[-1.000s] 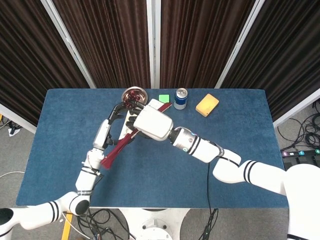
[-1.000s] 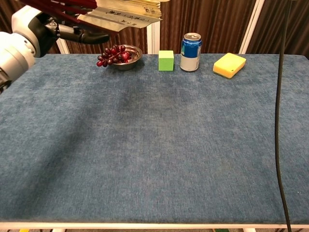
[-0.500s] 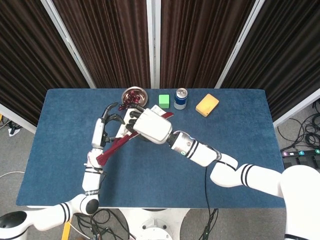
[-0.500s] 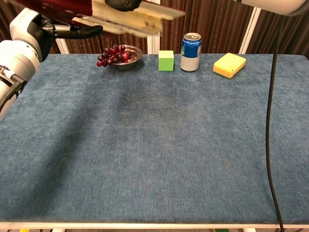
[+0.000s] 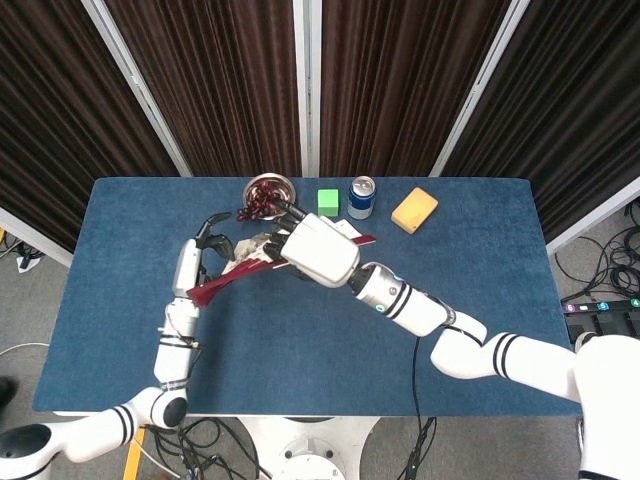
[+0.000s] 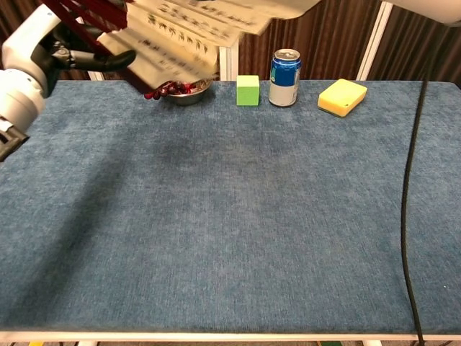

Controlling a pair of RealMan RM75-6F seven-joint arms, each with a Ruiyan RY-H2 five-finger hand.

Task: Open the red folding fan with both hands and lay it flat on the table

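Observation:
The red folding fan point(image 5: 232, 279) hangs above the table's back left, between both hands. In the chest view the fan point(image 6: 180, 32) is partly spread: a cream leaf with printed writing fans down to the right from red ribs at the top left. My left hand point(image 5: 205, 247) grips the red rib end; in the chest view this left hand point(image 6: 45, 45) has a dark finger stretched under the ribs. My right hand point(image 5: 322, 250) covers the fan's far half and holds it, with a red tip poking out to its right. The chest view crops the right hand.
Along the back edge of the blue table point(image 6: 230, 216) stand a metal bowl of grapes point(image 6: 186, 88), a green cube point(image 6: 247, 90), a blue can point(image 6: 285, 67) and a yellow sponge point(image 6: 342, 96). The fan's leaf hangs just in front of the bowl.
The fan has gone from a closed stack to a partly spread leaf. My right hand moved slightly right with its half; my left hand shifted to the left.

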